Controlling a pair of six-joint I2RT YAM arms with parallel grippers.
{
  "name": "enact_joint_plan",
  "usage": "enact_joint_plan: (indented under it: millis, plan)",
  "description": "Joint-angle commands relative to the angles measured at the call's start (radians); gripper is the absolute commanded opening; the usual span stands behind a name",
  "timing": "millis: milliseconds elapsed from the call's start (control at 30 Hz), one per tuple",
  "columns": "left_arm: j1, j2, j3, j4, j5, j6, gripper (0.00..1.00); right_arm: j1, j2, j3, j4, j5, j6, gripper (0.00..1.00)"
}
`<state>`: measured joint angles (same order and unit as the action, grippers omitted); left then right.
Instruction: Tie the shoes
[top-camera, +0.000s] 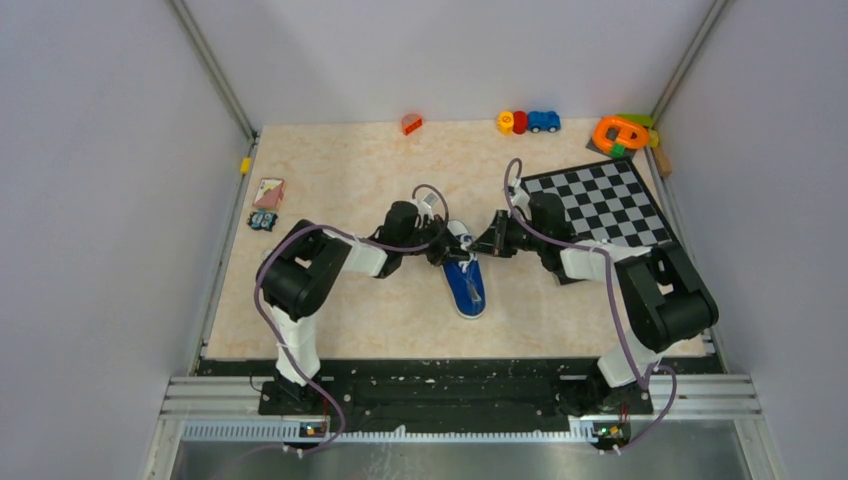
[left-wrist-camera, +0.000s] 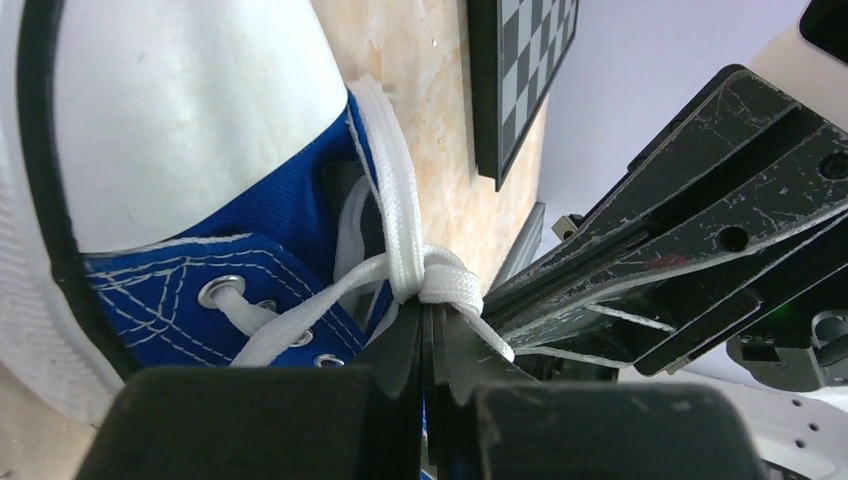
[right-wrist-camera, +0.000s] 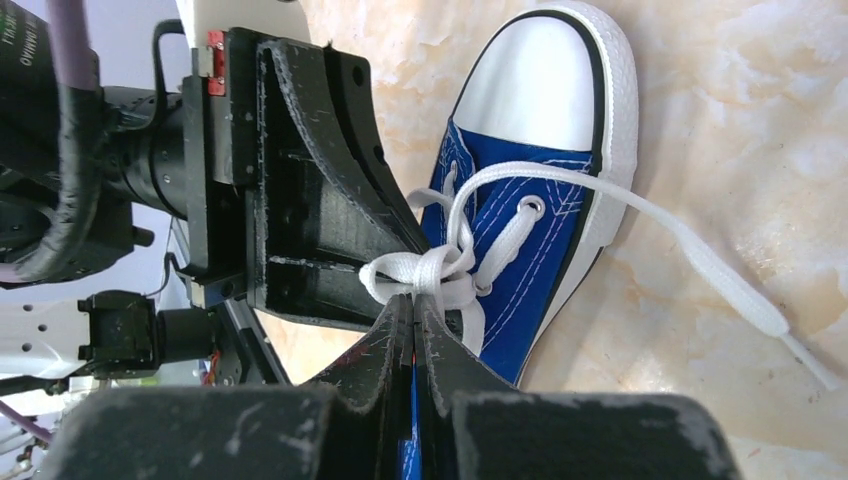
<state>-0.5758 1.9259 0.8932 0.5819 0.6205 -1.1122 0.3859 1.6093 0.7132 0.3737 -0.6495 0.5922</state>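
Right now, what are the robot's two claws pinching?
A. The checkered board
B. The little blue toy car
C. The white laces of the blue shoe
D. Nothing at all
C: the wrist views show the left gripper and the right gripper each shut on the white laces, right where they cross over the blue shoe.

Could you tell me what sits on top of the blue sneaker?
White laces, knotted, pinched by the shut left tool and right tool. The knot and tools hide the sneaker directly beneath.
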Motion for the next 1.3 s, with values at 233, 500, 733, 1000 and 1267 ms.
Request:
enact_joint_plan:
  millis: [233,500,733,1000,1267]
  plan:
    - [0.015,0.04,-0.042,0.177,0.043,-0.097,0.0,0.015,-0.08,0.01,-0.032,0.058,-0.022,0.08]
    - [0.024,0.039,-0.045,0.158,0.042,-0.081,0.0,-0.016,-0.155,0.0,-0.098,0.106,-0.061,0.24]
    - [0.026,0.042,-0.041,0.156,0.046,-0.08,0.0,-0.04,-0.179,-0.045,-0.114,0.1,-0.072,0.25]
    - [0.025,0.045,-0.038,0.167,0.058,-0.088,0.0,-0.04,-0.133,-0.08,-0.034,0.027,-0.087,0.28]
    - [0.025,0.047,-0.035,0.171,0.061,-0.092,0.0,-0.04,-0.072,-0.064,-0.012,0.01,-0.115,0.31]
